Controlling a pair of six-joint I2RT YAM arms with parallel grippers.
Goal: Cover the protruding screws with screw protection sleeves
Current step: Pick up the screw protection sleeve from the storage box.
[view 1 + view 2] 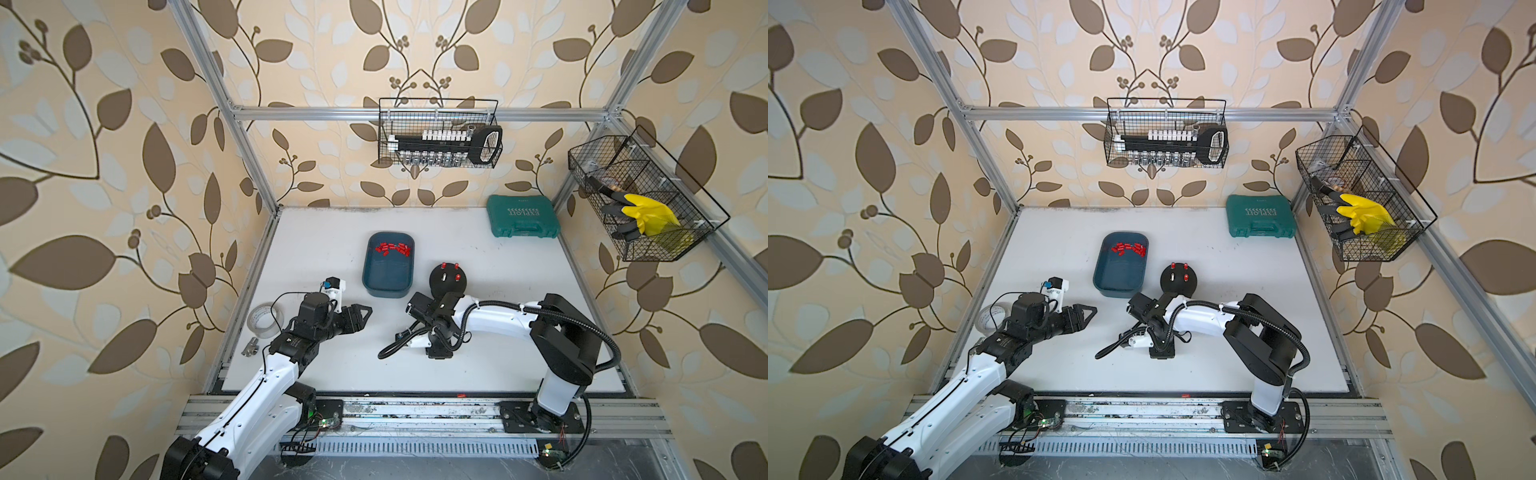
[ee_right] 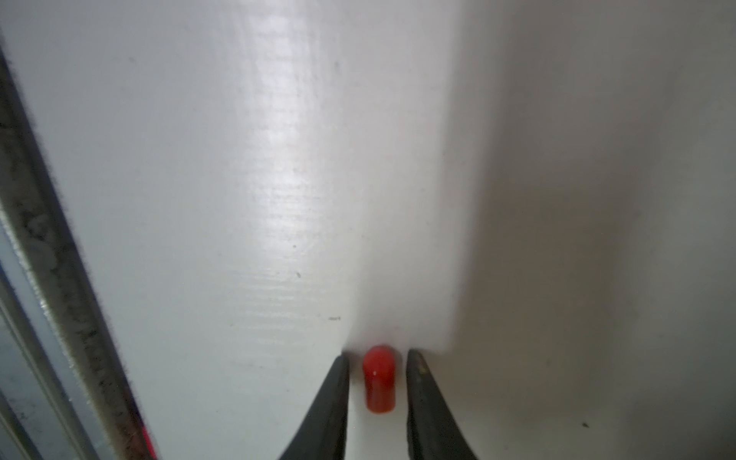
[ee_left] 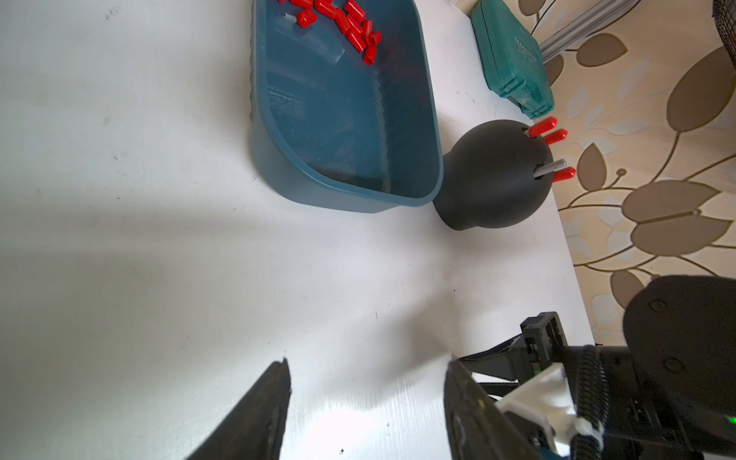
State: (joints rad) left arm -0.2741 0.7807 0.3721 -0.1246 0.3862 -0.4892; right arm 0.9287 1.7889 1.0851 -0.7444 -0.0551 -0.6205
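Observation:
The black dome base (image 1: 448, 281) stands right of the blue tray (image 1: 388, 291). Three of its protruding screws wear red sleeves (image 3: 542, 126), and one bare silver screw (image 3: 551, 169) shows. Several loose screw protection sleeves (image 1: 392, 248) lie at the tray's far end. My right gripper (image 2: 377, 354) points down at the table in front of the base. Its jaws stand open on either side of one red sleeve (image 2: 379, 382) lying on the table, with a small gap on each side. My left gripper (image 1: 365, 311) hovers left of the tray, open and empty.
A green tool case (image 1: 521, 216) sits at the back right. A tape roll (image 1: 264, 319) and a silver fitting (image 1: 250, 345) lie by the left edge. One stray red sleeve (image 1: 460, 395) rests on the front rail. Wire baskets (image 1: 440, 133) hang on the walls.

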